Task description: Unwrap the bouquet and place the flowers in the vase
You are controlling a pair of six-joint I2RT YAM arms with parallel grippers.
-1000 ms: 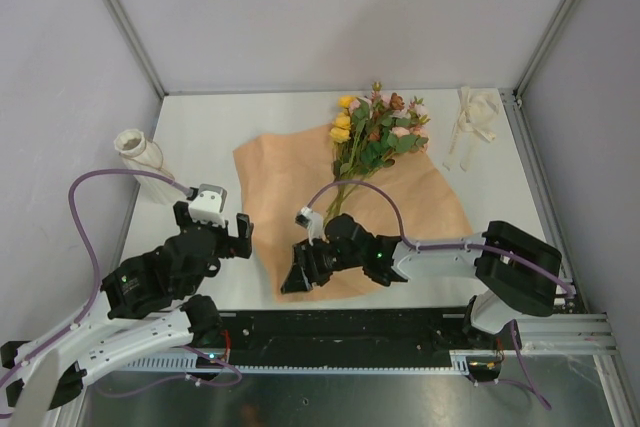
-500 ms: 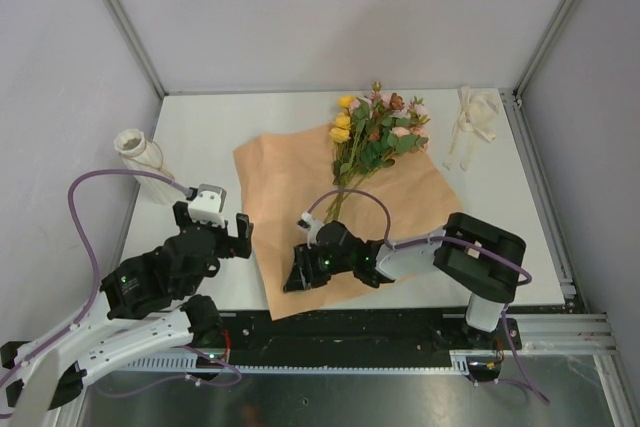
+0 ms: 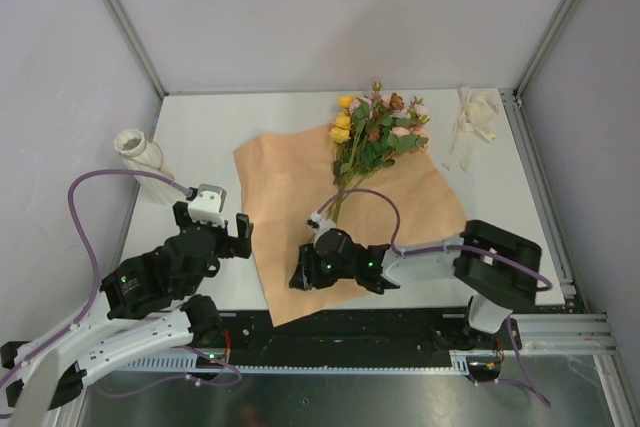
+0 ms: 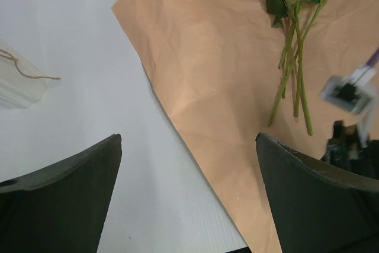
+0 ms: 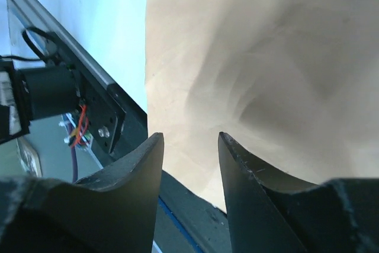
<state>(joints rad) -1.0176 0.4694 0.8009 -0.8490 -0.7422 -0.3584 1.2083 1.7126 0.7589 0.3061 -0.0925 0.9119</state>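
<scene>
Claw [image 3: 297,280] on right nearer paper [image 3: 285,177] edge

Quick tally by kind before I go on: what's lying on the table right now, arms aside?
Flower bunch: 1
Paper sheet: 1
Ribbon: 1
Vase: 1
Total: 4
</scene>
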